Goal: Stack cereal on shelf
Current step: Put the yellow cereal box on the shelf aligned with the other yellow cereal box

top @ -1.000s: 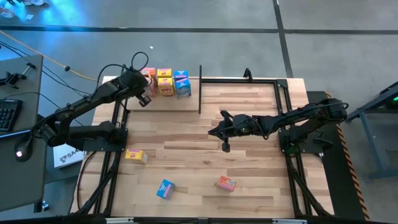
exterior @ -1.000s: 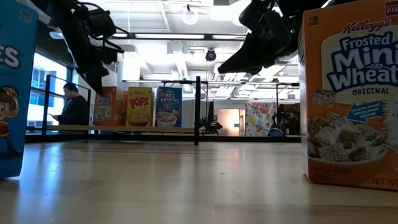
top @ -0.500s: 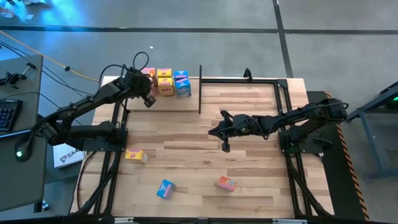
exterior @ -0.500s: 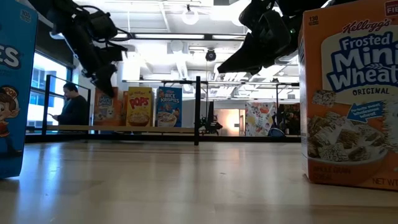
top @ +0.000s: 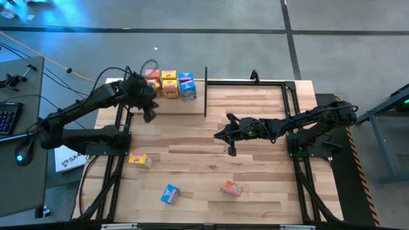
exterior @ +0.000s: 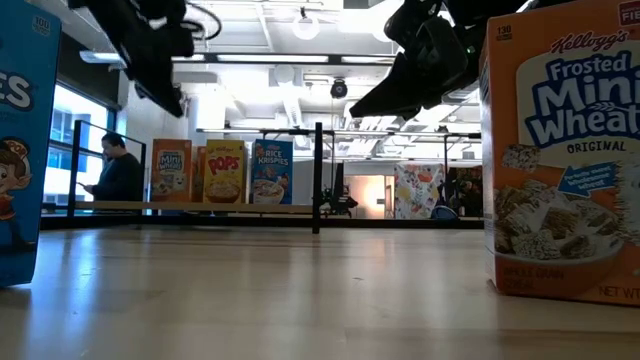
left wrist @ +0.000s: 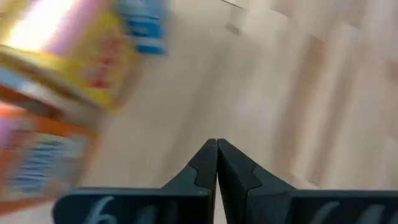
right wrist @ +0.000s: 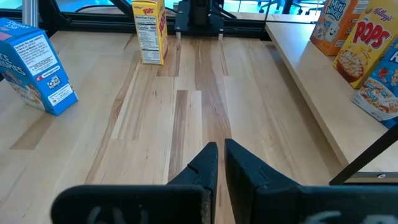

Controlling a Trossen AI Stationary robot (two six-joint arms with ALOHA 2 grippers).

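Orange (top: 152, 78), yellow (top: 169, 84) and blue (top: 186, 86) cereal boxes stand on the shelf's pale board (top: 172, 106) at the table's far left. In the low view they stand upright side by side (exterior: 224, 172). Three more boxes are loose near the table's near edge: yellow (top: 140, 160), blue (top: 169, 193) and orange (top: 232, 188). My left gripper (top: 149, 114), shut (left wrist: 216, 149), hovers above the board, just in front of the orange box. My right gripper (top: 232, 151), shut (right wrist: 217, 152), hangs over the middle of the table.
A black upright post (top: 206, 92) bounds the shelf bay on its right; black tubes (top: 255, 82) run along the table's far and right edges. In the low view the loose blue box (exterior: 25, 140) and the orange box (exterior: 560, 150) stand close to the camera.
My left gripper first went toward the orange box on the shelf, then rose and drew back toward the table's near edge. It stayed shut. The right arm kept still.
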